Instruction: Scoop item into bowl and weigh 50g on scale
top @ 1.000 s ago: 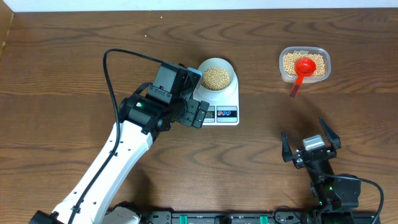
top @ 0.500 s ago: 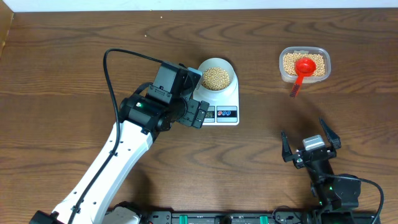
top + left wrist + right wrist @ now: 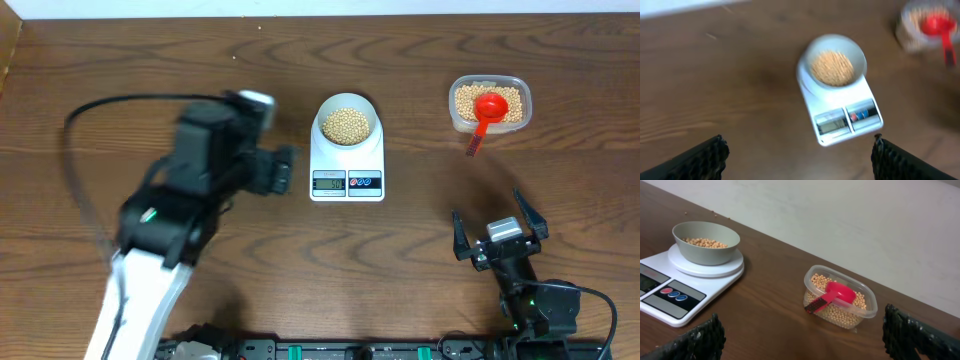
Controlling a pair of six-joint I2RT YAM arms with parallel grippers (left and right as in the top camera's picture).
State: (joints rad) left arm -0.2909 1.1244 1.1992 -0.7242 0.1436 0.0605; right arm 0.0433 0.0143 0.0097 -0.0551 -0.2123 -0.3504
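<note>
the left gripper [image 3: 277, 168] hangs with its fingers spread wide and nothing between them. the scale [image 3: 378, 152] sits just to its right and apart from it; in the gripper's own camera, the scale lies ahead between the two dark fingertips. the bowl [image 3: 347, 97] stands on the scale's round plate, at the end farther from this gripper, with a heap of beans [image 3: 347, 124] inside. the right gripper [image 3: 490, 215] also stands wide apart and empty, with the scale ahead to its left. well ahead of it is a clear tub [image 3: 520, 86] of more beans, and a red scoop [image 3: 490, 105] lies in the tub with its handle over the rim on the gripper's side. the left arm and gripper are smeared in the overhead view, and the left wrist view is soft. the digits on the scale's display cannot be read. the right wrist view cuts off the scale's front corner and shows only the fingertips in its lower corners.
</note>
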